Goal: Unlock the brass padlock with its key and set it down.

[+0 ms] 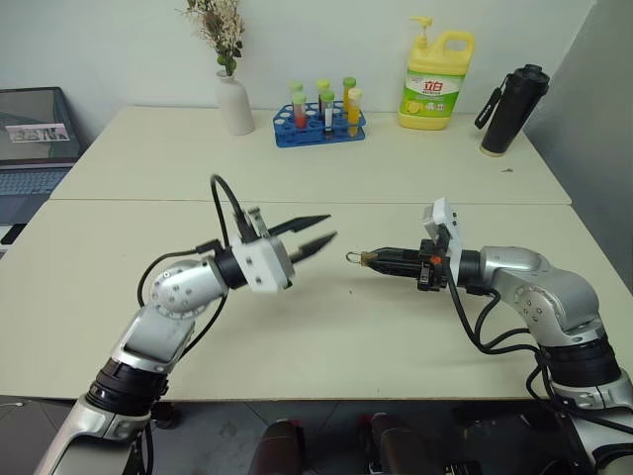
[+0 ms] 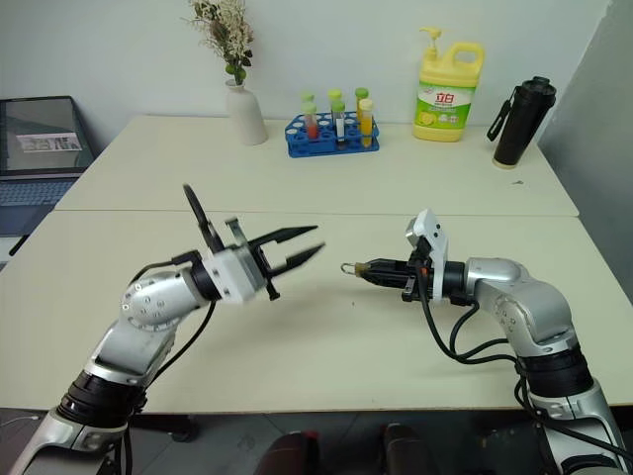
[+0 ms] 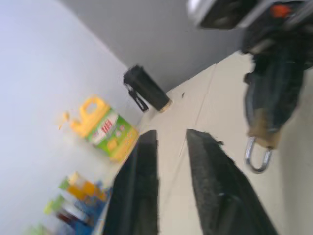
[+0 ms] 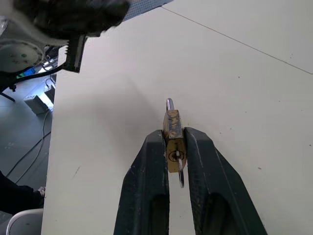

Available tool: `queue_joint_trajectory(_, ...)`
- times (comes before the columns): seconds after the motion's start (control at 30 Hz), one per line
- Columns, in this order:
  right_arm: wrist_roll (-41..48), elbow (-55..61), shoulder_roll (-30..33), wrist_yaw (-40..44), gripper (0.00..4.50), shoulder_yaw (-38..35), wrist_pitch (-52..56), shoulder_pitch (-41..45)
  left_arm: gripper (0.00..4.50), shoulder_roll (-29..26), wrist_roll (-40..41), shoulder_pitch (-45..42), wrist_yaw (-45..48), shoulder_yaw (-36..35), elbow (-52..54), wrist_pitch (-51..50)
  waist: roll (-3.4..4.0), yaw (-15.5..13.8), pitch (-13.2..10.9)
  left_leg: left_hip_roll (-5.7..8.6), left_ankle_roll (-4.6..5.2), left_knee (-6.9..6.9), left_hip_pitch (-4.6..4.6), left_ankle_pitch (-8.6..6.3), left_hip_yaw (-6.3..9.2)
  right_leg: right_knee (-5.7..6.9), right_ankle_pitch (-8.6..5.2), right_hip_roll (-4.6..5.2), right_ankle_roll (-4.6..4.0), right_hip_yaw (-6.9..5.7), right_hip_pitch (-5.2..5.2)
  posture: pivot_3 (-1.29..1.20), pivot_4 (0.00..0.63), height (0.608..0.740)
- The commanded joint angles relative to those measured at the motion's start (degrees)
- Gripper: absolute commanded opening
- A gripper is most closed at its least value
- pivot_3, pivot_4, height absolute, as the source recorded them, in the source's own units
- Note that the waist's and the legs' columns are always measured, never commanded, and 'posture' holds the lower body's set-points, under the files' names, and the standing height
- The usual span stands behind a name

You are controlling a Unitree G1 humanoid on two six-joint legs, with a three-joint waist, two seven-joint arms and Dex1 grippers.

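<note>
Brass padlock, small and golden, sits clamped between the two black fingers of the right hand, near the centre of the left eye view, held in the air above the cream desk. Its thin silver shackle projects from the fingertips toward the left of the frame, pointing at the left hand. In the right wrist view the padlock body stands on edge between the finger pads, with the keyhole face turned toward the camera and a silver ring-shaped piece, apparently the key, hanging at the keyhole; whether it is fully seated cannot be told. The left hand hovers at centre left of the frame, its fingers drawn close with a narrow gap between the tips, gripping nothing, and clearly apart from the shackle. The left wrist view shows the same two fingers nearly parallel, with the padlock and its shackle beyond them. Along the far edge of the desk, in the upper part of the frame, stand a white vase with dried flowers, a blue rack of coloured tubes, a yellow detergent bottle and a black flask. A laptop occupies the upper left.
</note>
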State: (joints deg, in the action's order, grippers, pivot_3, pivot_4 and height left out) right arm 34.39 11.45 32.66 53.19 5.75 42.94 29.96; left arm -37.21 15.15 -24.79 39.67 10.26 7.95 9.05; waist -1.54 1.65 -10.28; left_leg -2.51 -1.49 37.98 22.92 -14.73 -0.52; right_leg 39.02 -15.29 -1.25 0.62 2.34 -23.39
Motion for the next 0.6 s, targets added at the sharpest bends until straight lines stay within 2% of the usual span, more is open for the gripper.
queue_joint_trajectory(0.03,1.1,3.4,0.2,1.6,0.17,-1.2,-1.6,1.0,0.00,1.4,7.4,-3.7,6.5,-0.6,-2.3,-10.4,0.00,0.0,0.0,0.00,0.00,0.00,0.00,0.00,0.01,-0.01,0.00,-0.01,0.00,0.00,0.00,0.00,0.150,0.740)
queue_joint_trajectory(0.17,2.6,4.9,-0.2,1.5,0.17,-2.0,-0.7,1.2,0.00,2.5,9.4,-5.8,13.8,0.3,-5.5,-15.5,0.00,0.0,0.0,0.00,0.00,-0.01,0.00,0.00,0.02,-0.02,0.00,-0.04,0.00,0.00,-0.01,0.00,0.150,0.740)
queue_joint_trajectory(0.27,3.3,5.5,-0.1,1.2,0.17,-2.3,-0.2,1.1,0.00,3.4,6.5,-6.8,16.8,0.9,-9.9,-14.2,0.00,0.0,0.0,0.00,0.00,-0.01,-0.01,0.00,0.02,-0.01,0.00,-0.05,-0.01,0.00,-0.01,0.00,0.150,0.740)
queue_joint_trajectory(0.6,4.6,6.0,0.4,0.7,0.17,-2.6,0.9,0.7,0.00,7.9,7.6,-6.2,20.0,-0.1,-9.0,-18.8,0.00,0.0,0.0,0.00,0.00,0.00,0.02,0.00,0.04,-0.02,0.00,-0.05,-0.01,0.02,-0.02,0.00,0.150,0.740)
